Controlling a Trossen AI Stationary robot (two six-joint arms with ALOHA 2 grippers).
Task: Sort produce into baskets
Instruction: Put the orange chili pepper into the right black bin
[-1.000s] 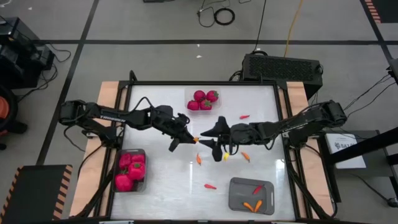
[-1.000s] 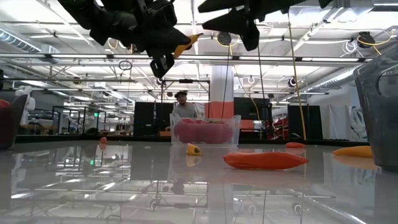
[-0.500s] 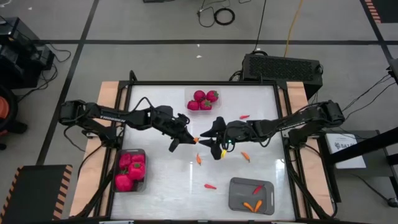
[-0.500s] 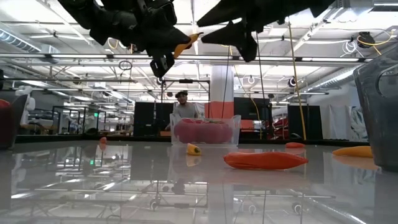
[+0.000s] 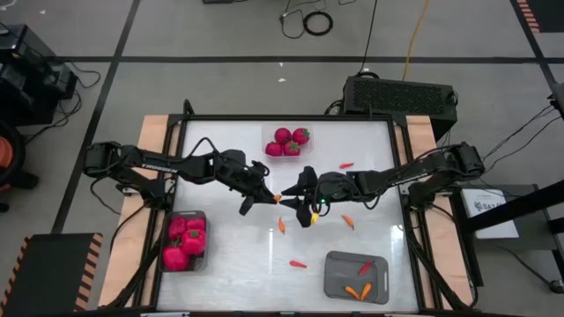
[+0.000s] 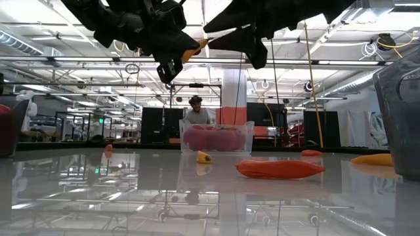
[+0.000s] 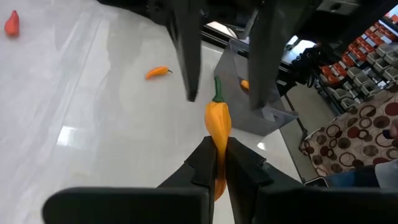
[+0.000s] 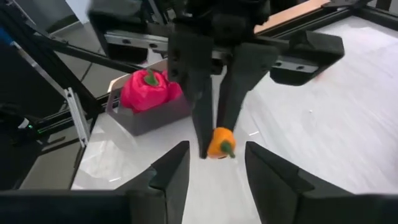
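My left gripper (image 7: 214, 163) pinched a small orange pepper (image 7: 217, 124) above mid-bench (image 5: 238, 255). From overhead the pepper was a mere speck; the right wrist view showed my right gripper (image 8: 214, 163) spread apart, facing its green-stemmed tip, with a grey basket (image 8: 146, 112) of magenta pieces beyond.

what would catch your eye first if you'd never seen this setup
The two arms meeting nose to nose above the middle of the table: the left gripper is shut on a small orange pepper, and the right gripper is open with its fingers either side of the pepper's tip. Next, the bright magenta peppers heaped in the grey bin at the table's front left.
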